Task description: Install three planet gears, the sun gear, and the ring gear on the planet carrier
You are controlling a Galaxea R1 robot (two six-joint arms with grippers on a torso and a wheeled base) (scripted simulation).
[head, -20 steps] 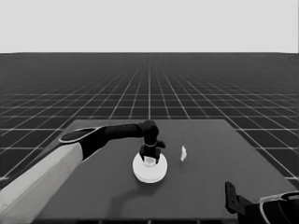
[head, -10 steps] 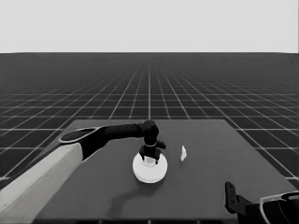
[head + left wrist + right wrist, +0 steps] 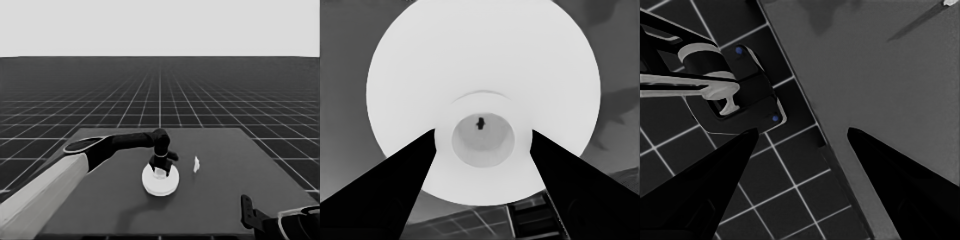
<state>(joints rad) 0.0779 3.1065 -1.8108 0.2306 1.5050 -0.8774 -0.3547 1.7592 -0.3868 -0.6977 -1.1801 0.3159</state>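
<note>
The left gripper (image 3: 160, 169), on its black-and-pale-grey arm reaching in over the dark table (image 3: 225, 200), stands above the table's middle with its two pointed black fingers (image 3: 390, 195) closed against the raised hub of the larger white round part (image 3: 160, 180), the disc with a small centre hole, which sits near the table's centre. A thin white piece (image 3: 197, 164) lies near it, apart. The right gripper (image 3: 800, 150) is parked with its fingers spread, over the table's near right corner. No writing or labels are legible.
</note>
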